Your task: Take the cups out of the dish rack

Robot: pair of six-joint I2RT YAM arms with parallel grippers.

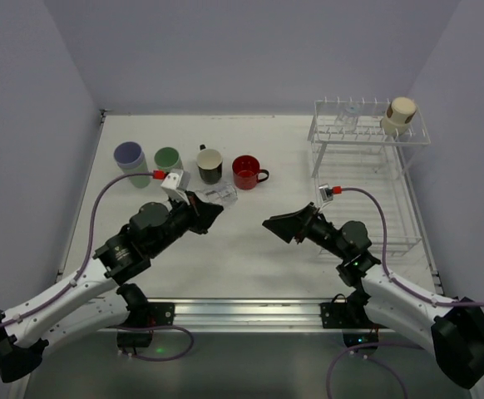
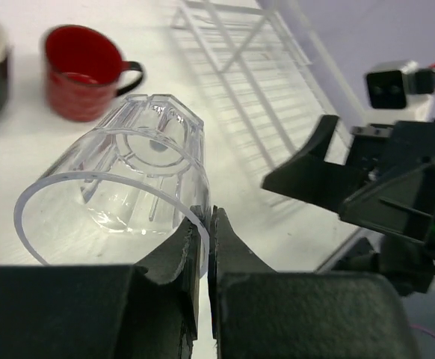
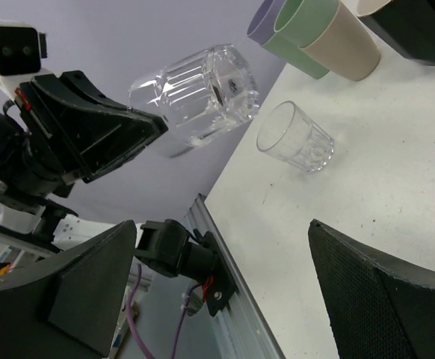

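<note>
The left gripper (image 2: 206, 224) pinches the rim of a clear ribbed glass tumbler (image 2: 139, 161), holding it tilted above the white counter (image 1: 250, 249). The right gripper (image 3: 221, 224), near the counter's middle, is spread wide and empty. The two-tier white wire dish rack (image 1: 367, 137) stands at the counter's right side, with a beige cup with brown markings on its top tier.

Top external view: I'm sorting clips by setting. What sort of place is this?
Probably a robot test booth, not a kitchen: a white tabletop enclosed by plain grey-lavender wall panels, with two black-and-white robot arms bolted to a metal rail at its near edge.
</note>
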